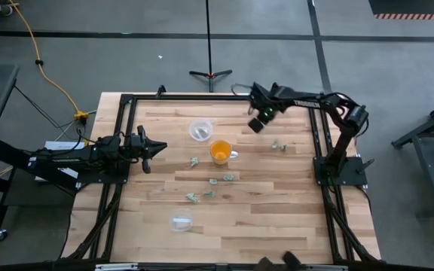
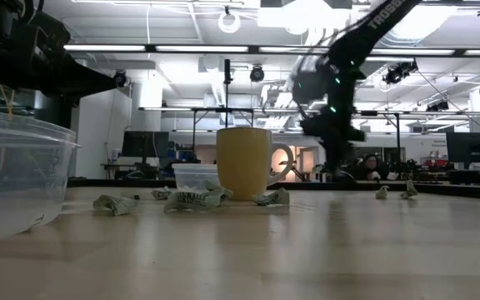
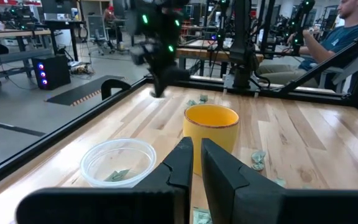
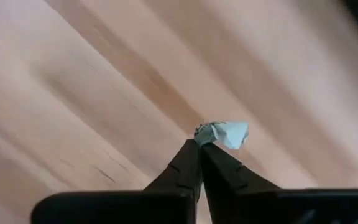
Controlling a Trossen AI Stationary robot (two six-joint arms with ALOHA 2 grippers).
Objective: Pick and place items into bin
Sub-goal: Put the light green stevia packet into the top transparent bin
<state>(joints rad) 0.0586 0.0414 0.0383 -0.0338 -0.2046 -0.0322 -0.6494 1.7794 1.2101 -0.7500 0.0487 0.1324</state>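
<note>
A small pale green-grey piece (image 4: 224,133) is pinched at the tips of the right claw (image 4: 199,149), which is held above the surface (image 1: 277,218) toward the far right corner. Other pieces (image 1: 227,178) are scattered around the middle of the surface, with two more (image 1: 279,146) lying nearer the right edge. A clear bowl (image 1: 200,129) containing a piece is seen just beside the orange cup (image 1: 220,151), on its far side. A second clear bowl (image 1: 181,222) is set near the front edge. The left claw (image 1: 157,147) is held at the left edge, its fingers nearly closed on nothing.
</note>
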